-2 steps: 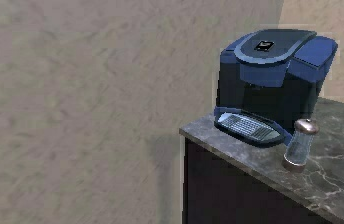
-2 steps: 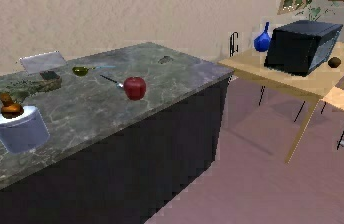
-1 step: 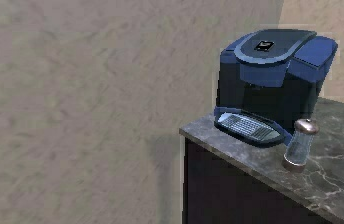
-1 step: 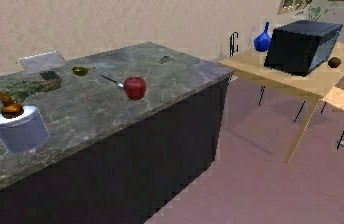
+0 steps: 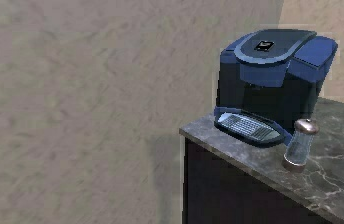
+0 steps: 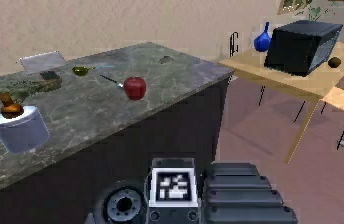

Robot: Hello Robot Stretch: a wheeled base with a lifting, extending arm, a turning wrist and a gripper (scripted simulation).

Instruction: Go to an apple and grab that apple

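1. Target. In the arm side view I see the apple (image 6: pixel 134 87), red and round, resting on the marble counter (image 6: pixel 185 72). It sits a little left of the picture's middle and apart from the counter's edges. A spoon (image 6: pixel 108 77) lies just beside it on its left.

2. Other items on that counter. A pale grey pot (image 6: pixel 18 132) stands near the arm side view's left edge, well apart from the apple. A brown object (image 6: pixel 10 104) sits at its top (too small for me to name). Farther back lies an olive-coloured object (image 6: pixel 80 70), which I also cannot identify.

3. Gripper. At the arm side view's bottom edge, the arm's dark ribbed body (image 6: pixel 242 195) carries a white square marker (image 6: pixel 175 187). Left of the marker is a rounded dark body that I take for the gripper (image 6: pixel 120 205). I cannot make out its far end, so I cannot tell how its fingers stand or whether it holds anything. The counter's dark front lies between it and the apple.

4. Background. Beyond the counter's right end stands a wooden table (image 6: pixel 280 80). It bears a black box (image 6: pixel 300 48) with a blue vase (image 6: pixel 263 40) just beside it.

5. Forward view. A dark blue coffee machine (image 5: pixel 270 80) stands on a marble top (image 5: pixel 330 170) against a beige wall (image 5: pixel 80 100). A glass shaker (image 5: pixel 302 143) with a metal cap stands near the machine's right front corner.
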